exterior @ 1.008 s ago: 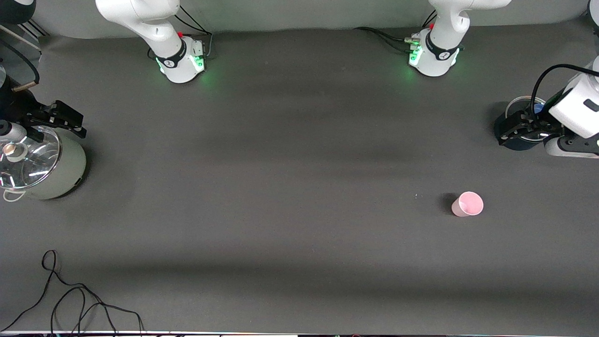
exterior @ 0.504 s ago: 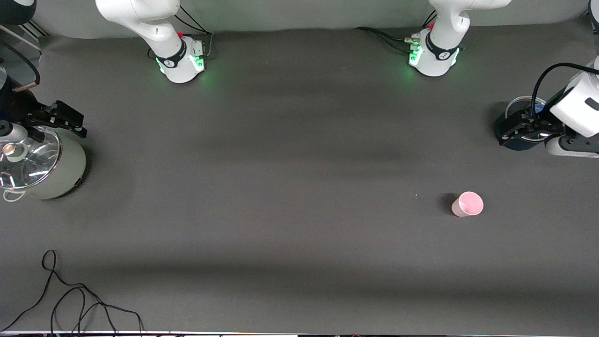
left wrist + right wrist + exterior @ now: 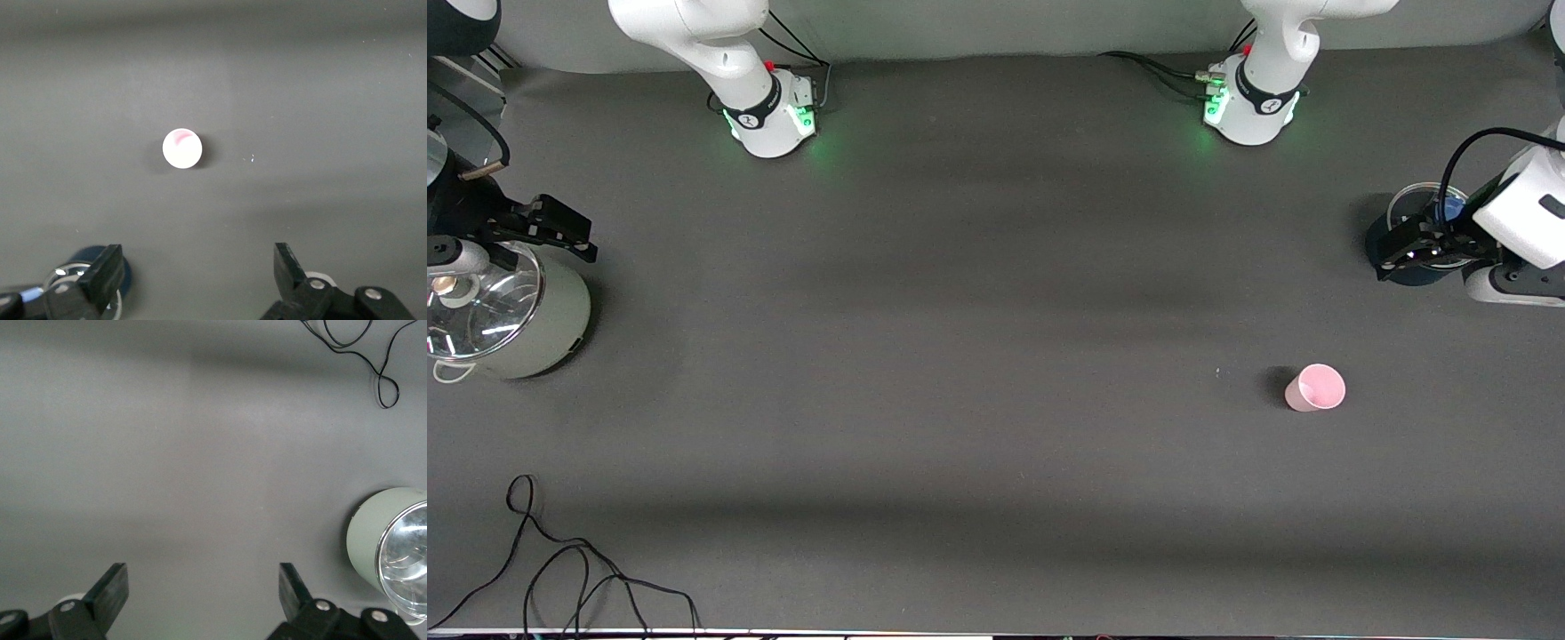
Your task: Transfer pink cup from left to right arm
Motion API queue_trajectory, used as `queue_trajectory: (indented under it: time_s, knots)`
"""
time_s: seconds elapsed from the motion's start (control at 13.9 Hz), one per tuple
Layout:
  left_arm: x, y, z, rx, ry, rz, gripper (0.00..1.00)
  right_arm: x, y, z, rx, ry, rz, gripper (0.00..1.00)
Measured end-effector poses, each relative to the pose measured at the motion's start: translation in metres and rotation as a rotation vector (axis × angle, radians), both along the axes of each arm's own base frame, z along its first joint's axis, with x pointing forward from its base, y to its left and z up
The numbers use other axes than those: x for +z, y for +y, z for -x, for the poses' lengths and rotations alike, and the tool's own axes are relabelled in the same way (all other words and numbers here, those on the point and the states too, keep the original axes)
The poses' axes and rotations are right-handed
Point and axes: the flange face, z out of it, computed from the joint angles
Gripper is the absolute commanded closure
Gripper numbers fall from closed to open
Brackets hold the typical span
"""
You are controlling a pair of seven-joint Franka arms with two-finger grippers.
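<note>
Front view: pink cup (image 3: 1315,388) upright, untouched.

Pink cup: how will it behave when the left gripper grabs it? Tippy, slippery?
The pink cup looks small and thin-walled, so probably light and easily squashed. Standing upright on its narrower base, it could tip if nudged. Its smooth tapered side may slip in the fingers.
</note>
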Motion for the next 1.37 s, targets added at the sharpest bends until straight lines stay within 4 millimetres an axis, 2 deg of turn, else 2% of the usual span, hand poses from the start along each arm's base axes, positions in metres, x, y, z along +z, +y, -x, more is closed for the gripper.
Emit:
queue_trajectory:
  time_s: [0.14,0.29,0.5,0.72,0.94,1.08,1.22,1.37]
  knots:
    - [0.002,0.021,-0.009,-0.134,-0.009,0.001,0.00,-0.004,0.002,-0.002,0.004,0.007,0.001,0.00]
    - [-0.006,0.051,-0.018,-0.261,-0.008,0.053,0.00,-0.010,0.004,-0.005,0.006,0.018,0.002,0.00]
    - [-0.036,0.121,-0.031,-0.401,-0.029,0.196,0.00,-0.013,0.004,-0.007,0.006,0.024,0.002,0.00]
    - [-0.073,0.184,-0.042,-0.536,-0.098,0.342,0.00,-0.012,0.003,-0.007,0.005,0.022,0.002,0.00]
    - [-0.126,0.238,-0.048,-0.654,-0.192,0.481,0.00,-0.012,0.003,-0.007,0.004,0.022,0.002,0.00]
    - [-0.171,0.268,-0.051,-0.699,-0.251,0.566,0.00,-0.012,0.003,-0.007,0.005,0.022,0.002,0.00]
    - [-0.218,0.283,-0.056,-0.751,-0.320,0.648,0.00,-0.013,0.003,-0.007,0.004,0.023,0.002,0.00]
    - [-0.267,0.290,-0.064,-0.818,-0.411,0.714,0.00,-0.013,0.003,-0.007,0.004,0.023,0.002,0.00]
